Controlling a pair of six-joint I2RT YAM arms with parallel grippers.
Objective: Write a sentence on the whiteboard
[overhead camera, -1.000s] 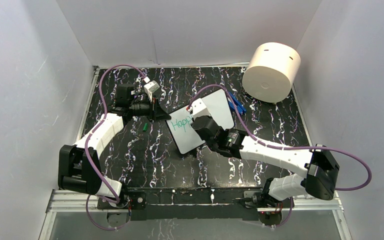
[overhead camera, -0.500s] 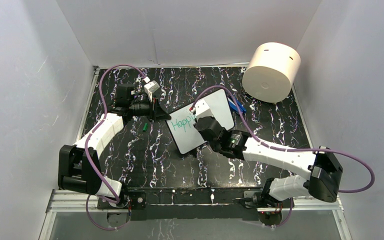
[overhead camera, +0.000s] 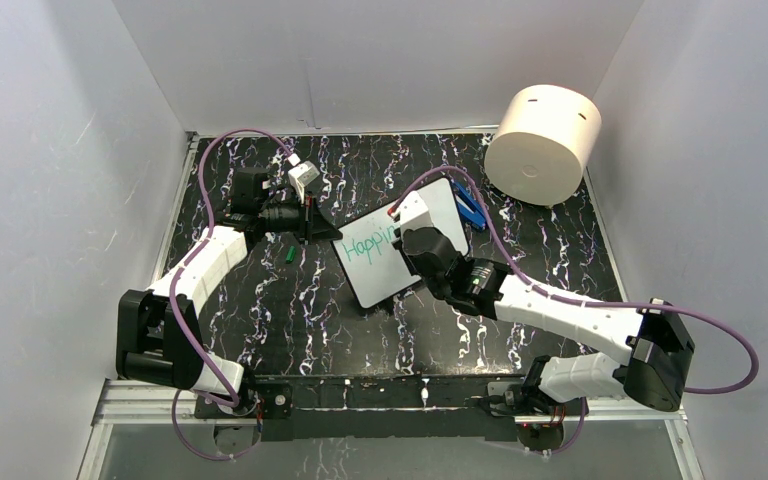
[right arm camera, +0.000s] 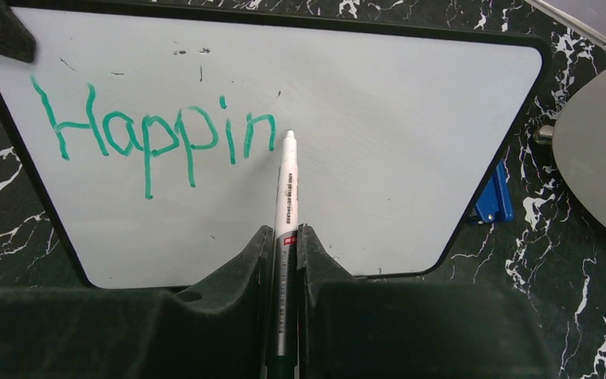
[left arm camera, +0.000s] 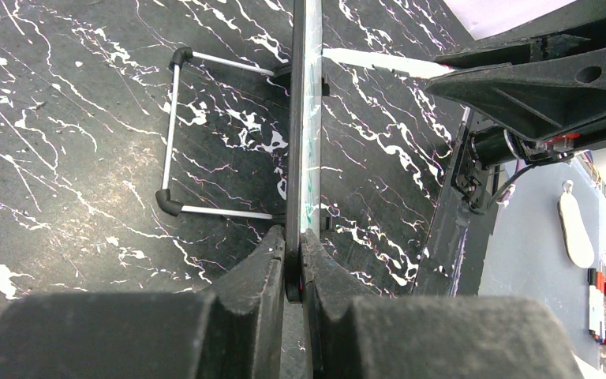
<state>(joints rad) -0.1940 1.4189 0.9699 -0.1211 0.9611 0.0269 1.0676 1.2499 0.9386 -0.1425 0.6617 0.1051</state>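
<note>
The whiteboard (overhead camera: 372, 280) stands propped up at mid-table, tilted back; from the left wrist it shows edge-on (left arm camera: 304, 118). My left gripper (overhead camera: 322, 237) (left arm camera: 293, 237) is shut on the board's left edge. The sentence (right arm camera: 154, 134) reads "Happin" in teal-green across the board's upper left (overhead camera: 368, 246). A white-and-grey marker (right arm camera: 286, 185) is clamped in my right gripper (right arm camera: 284, 230) (overhead camera: 407, 236). Its tip rests on the whiteboard (right arm camera: 394, 158) just right of the last letter.
A big cream cylinder (overhead camera: 543, 143) stands upright at the back right. A blue object (overhead camera: 470, 208) (right arm camera: 493, 197) sits behind the board's right edge. A small green cap (overhead camera: 288, 254) lies left of the board. A wire stand (left arm camera: 172, 134) props the board from behind.
My right gripper has slid to the right along the board with the marker. The lettering has grown from "Happ" to "Happin". The left arm has not moved.
</note>
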